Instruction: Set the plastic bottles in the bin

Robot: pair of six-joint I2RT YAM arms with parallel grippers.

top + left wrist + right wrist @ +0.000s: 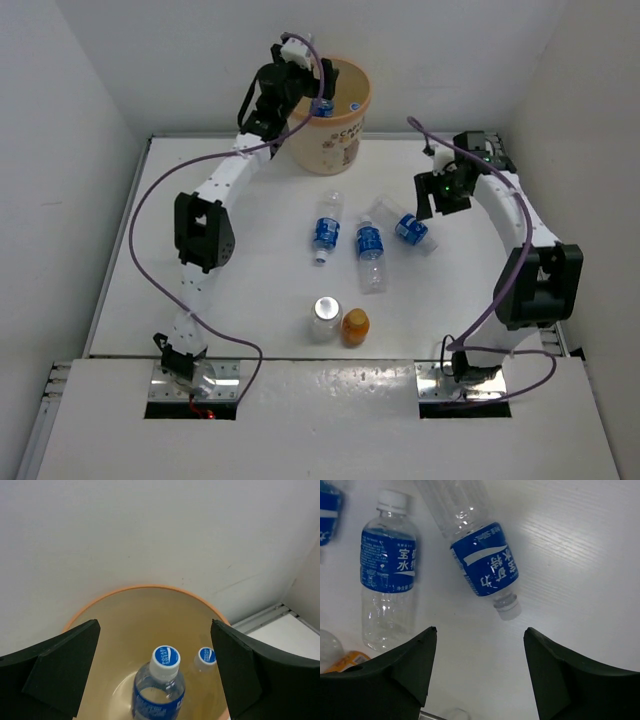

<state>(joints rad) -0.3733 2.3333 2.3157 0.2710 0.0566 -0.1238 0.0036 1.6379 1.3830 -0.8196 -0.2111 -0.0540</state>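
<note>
One plastic bottle stands inside the bin (125,610) and another is dropping into it, directly beneath your left gripper (154,637). The nearer bottle (165,659) is between the spread fingers, touching neither. The second bottle (205,656) shows only its cap and neck, close beside the right-hand finger. Your left jaws are wide apart, holding nothing.

Your right gripper (480,632) is likewise spread and empty above the table (580,580). A labelled bottle (485,565) lies just ahead of its gap, cap end toward the gripper. Another lying bottle (387,570) rests ahead of the left finger. The orange bottle (347,661) and a clear bottle (326,645) beside it are mostly hidden by that finger and the frame edge. A further bottle (327,505) is cut off at the upper left corner.
</note>
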